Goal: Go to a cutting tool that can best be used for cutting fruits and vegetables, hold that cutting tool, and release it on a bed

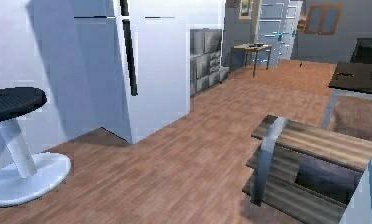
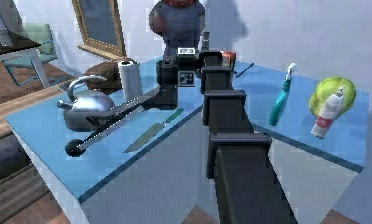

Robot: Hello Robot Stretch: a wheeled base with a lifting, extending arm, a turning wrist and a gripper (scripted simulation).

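A knife (image 2: 146,134) with a grey blade and a green handle lies flat on the blue countertop (image 2: 94,170) in the arm side view. The dark arm (image 2: 229,140) reaches up over the counter just right of the knife. At its far end, by the white marked squares, sits the gripper (image 2: 159,97), above the knife's handle end. A long dark finger (image 2: 104,128) with a round end reaches left from the gripper, but I cannot tell whether it holds anything.
On the counter stand a metal kettle (image 2: 86,102), a paper roll (image 2: 127,77), a teal spray bottle (image 2: 282,96), a lettuce (image 2: 334,95) and a white bottle (image 2: 325,115). The forward view has a white fridge (image 1: 144,70), a stool (image 1: 19,135), a wooden shelf table (image 1: 314,160) and open wood floor (image 1: 184,160).
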